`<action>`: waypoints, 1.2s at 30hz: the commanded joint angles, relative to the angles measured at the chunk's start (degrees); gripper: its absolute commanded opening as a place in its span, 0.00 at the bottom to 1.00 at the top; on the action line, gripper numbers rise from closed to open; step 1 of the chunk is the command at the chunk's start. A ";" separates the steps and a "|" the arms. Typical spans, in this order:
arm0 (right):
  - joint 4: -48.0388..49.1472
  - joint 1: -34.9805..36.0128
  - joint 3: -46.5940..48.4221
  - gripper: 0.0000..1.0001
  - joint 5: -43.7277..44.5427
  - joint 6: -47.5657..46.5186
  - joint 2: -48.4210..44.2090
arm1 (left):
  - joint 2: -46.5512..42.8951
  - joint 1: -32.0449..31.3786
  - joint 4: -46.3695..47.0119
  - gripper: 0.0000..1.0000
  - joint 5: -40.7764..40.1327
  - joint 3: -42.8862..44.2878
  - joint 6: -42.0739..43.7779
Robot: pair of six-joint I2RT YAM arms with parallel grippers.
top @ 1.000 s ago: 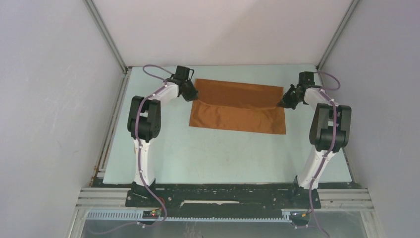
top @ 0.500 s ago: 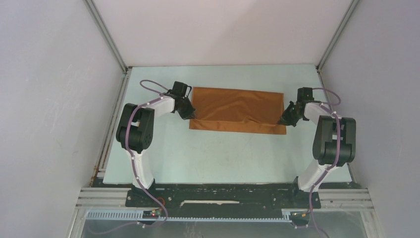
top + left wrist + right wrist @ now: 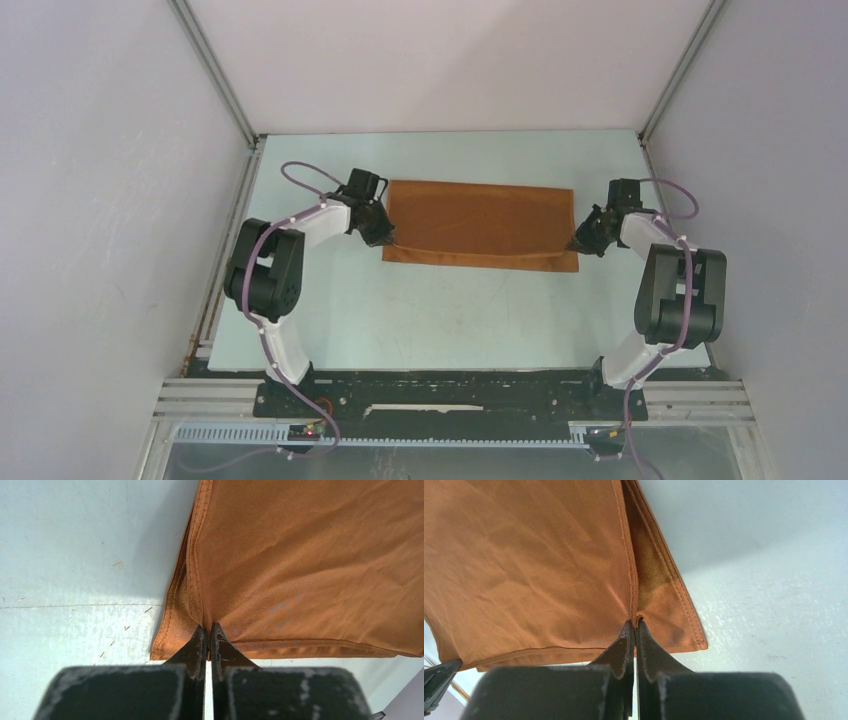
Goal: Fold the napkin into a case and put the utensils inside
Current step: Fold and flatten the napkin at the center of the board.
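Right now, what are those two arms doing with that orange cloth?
A napkin is being folded in two on the table. The left gripper is pinched shut on the doubled-over layer at its left side, and the right gripper is shut on the same layer at its right side. That layer lies over the one beneath, with only a narrow strip of the lower one showing along the near edge. No cutlery is in view.

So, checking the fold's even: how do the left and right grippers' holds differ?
The left gripper pinches the napkin at its left hem, the right gripper at its right hem. More under-layer cloth peeks out beside the right gripper than beside the left gripper. Both are shut on the top layer.
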 commanded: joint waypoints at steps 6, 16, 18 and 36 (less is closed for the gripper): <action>1.19 -0.26 -2.22 0.00 1.84 -0.97 -0.81 | -1.10 -0.51 -0.02 0.00 -1.40 -1.33 2.06; 0.69 -0.34 -3.67 0.00 3.29 -0.92 -1.98 | -2.14 -0.71 -0.20 0.00 -2.36 -3.04 2.59; 0.67 -0.34 -4.08 0.00 3.70 -0.83 -1.97 | -2.21 -0.82 -0.14 0.00 -2.26 -3.64 2.66; 2.08 -0.34 -4.50 0.00 4.02 0.34 0.64 | -3.92 -1.97 -0.68 0.00 -3.76 -5.14 3.45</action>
